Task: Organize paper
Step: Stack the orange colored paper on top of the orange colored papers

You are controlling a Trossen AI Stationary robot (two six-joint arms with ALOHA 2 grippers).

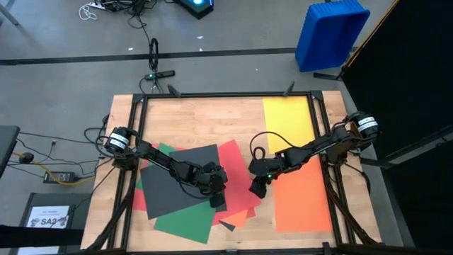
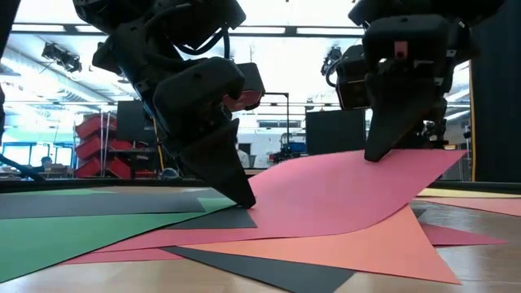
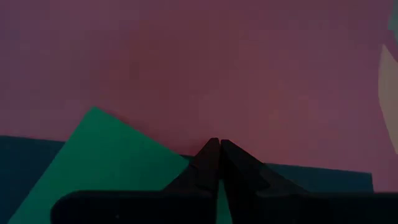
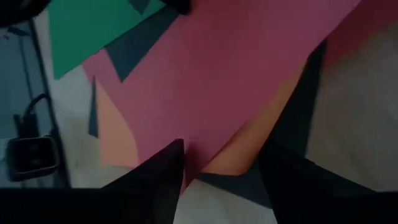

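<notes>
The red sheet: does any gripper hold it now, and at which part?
The right gripper stands open astride the lifted edge of the red sheet, not yet clamped. The left gripper is shut, pressing down on the pile.

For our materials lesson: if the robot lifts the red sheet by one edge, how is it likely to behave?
Probably floppy: in the low view the red sheet already bows upward where the right gripper raises its edge. It looks thin and likely light. It may slide over the orange sheet beneath unless the left gripper, jaws shut, pins it.
</notes>
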